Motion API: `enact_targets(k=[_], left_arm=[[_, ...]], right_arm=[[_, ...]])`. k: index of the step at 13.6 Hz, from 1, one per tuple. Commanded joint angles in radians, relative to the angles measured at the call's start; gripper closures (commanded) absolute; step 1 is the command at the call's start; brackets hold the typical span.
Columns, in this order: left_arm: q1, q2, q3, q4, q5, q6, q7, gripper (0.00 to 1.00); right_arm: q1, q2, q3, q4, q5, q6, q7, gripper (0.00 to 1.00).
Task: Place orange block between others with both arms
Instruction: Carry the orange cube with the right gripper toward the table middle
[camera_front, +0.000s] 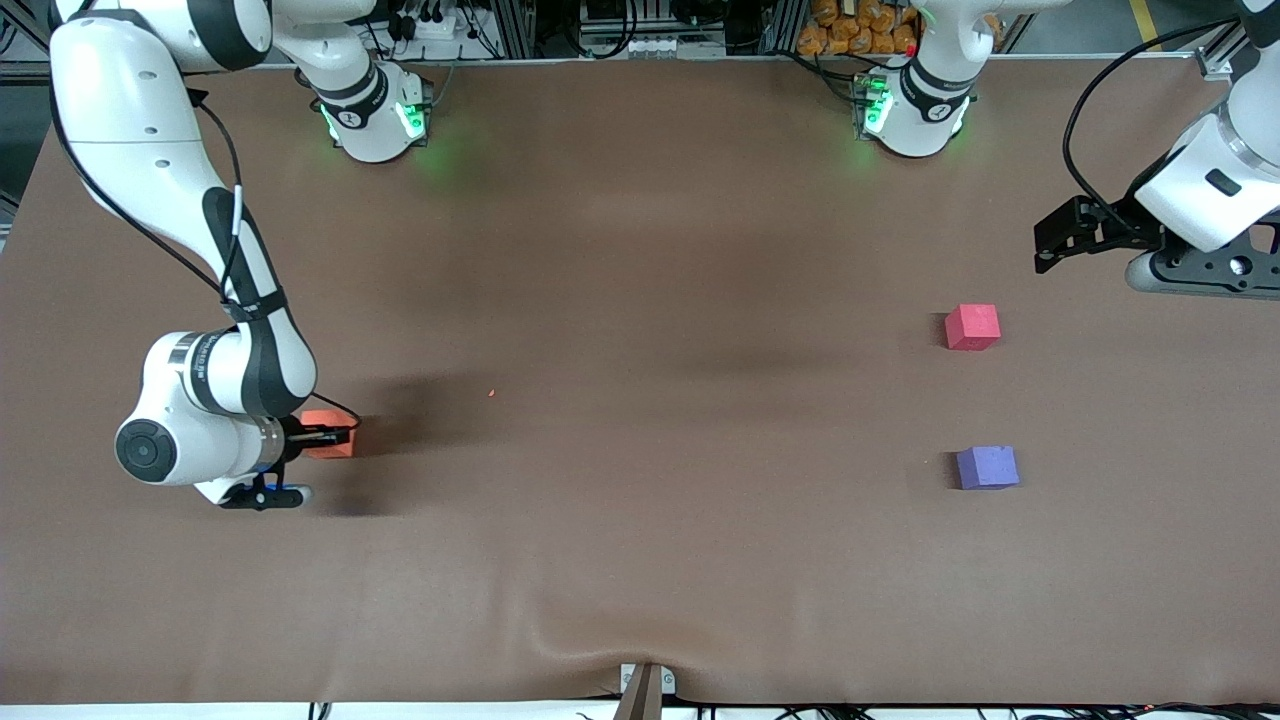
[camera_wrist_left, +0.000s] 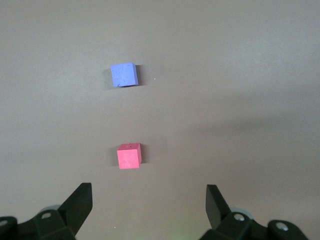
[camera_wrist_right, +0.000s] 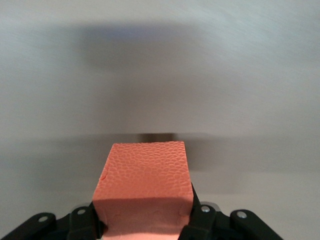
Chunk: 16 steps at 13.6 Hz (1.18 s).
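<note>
The orange block (camera_front: 322, 419) (camera_wrist_right: 145, 170) is held above the brown table toward the right arm's end. My right gripper (camera_front: 340, 437) (camera_wrist_right: 143, 210) is low over the table and shut on it, a black finger pressed against each side. The others lie toward the left arm's end: a pinkish-red cube (camera_front: 972, 327) (camera_wrist_left: 129, 156) and a purple-blue cube (camera_front: 987, 467) (camera_wrist_left: 124, 75), which is nearer the front camera, with a bare gap between them. My left gripper (camera_front: 1050, 240) (camera_wrist_left: 149, 205) hangs open and empty in the air, off to the side of the pinkish-red cube, and waits.
A tiny orange speck (camera_front: 492, 393) lies on the table cover (camera_front: 640, 300) mid-table. The cover wrinkles near the front edge (camera_front: 600, 650). Both arm bases (camera_front: 375, 120) (camera_front: 915, 115) stand along the table edge farthest from the front camera.
</note>
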Motion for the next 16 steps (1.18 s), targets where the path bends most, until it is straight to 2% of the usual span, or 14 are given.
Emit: enact_targets(k=[1, 2, 6, 10, 13, 15, 16], left_arm=[[-0.002, 0.003, -0.003, 0.015, 0.000, -0.013, 0.007, 0.00], [-0.003, 0.003, -0.005, 0.015, 0.000, -0.013, 0.007, 0.00], [-0.003, 0.002, -0.006, 0.015, 0.000, -0.013, 0.006, 0.00], [-0.011, 0.002, -0.012, 0.016, 0.000, -0.013, 0.004, 0.00], [-0.006, 0.002, -0.029, 0.016, 0.002, -0.013, 0.004, 0.00], [-0.003, 0.002, -0.029, 0.016, 0.002, -0.013, 0.004, 0.00], [-0.003, 0.000, -0.029, 0.015, 0.002, -0.015, 0.004, 0.00]], right_arm=[[0.066, -0.028, -0.008, 0.003, 0.072, -0.003, 0.007, 0.43], [0.106, -0.029, -0.008, 0.006, 0.072, -0.003, 0.007, 0.47], [0.278, -0.022, -0.008, 0.030, 0.074, 0.095, 0.055, 0.48], [0.448, -0.017, -0.003, 0.059, 0.078, 0.096, 0.323, 0.48], [0.580, 0.001, -0.002, 0.086, 0.093, 0.108, 0.580, 0.57], [0.604, 0.014, 0.017, 0.086, 0.158, 0.131, 0.618, 0.57], [0.611, 0.020, 0.020, 0.086, 0.240, 0.132, 0.619, 0.57]])
